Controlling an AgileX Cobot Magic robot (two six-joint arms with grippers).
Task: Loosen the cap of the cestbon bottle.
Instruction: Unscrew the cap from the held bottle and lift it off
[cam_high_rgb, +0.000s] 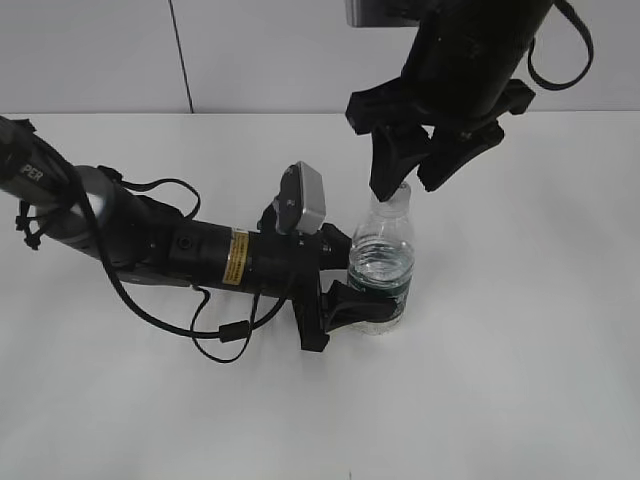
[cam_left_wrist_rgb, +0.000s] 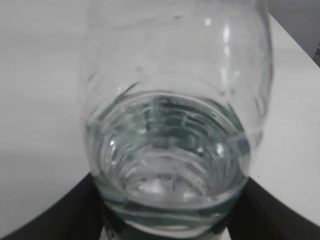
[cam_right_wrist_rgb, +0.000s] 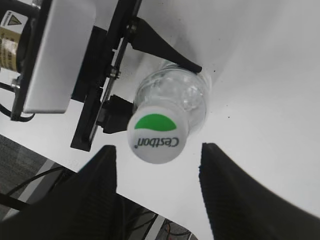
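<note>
- Left arm (cam_high_rgb: 150, 245): lies low across the white table (cam_high_rgb: 520, 380), reaching in from 9 o'clock toward the middle.
- Left gripper (cam_high_rgb: 352, 285): its dark fingers are clamped on the lower body of the cestbon bottle (cam_high_rgb: 382, 270), at the green label band. In the left wrist view the bottle (cam_left_wrist_rgb: 175, 125) fills the frame, with the dark fingers (cam_left_wrist_rgb: 45, 215) showing at either lower corner.
- Cestbon bottle: stands upright on the table just right of centre, partly filled with water.
- Cap (cam_right_wrist_rgb: 157, 135): white with a green patch and "Cestbon" print, seated on the bottle neck.
- Right gripper (cam_high_rgb: 405, 180): comes down from 12 o'clock, jaws apart. In the right wrist view its two fingers (cam_right_wrist_rgb: 95, 190) stand at 9 and 3 o'clock of the cap; both are close to the cap's edge but clear of it.
- In the exterior view one fingertip overlaps the cap (cam_high_rgb: 397, 195); contact cannot be confirmed.
</note>
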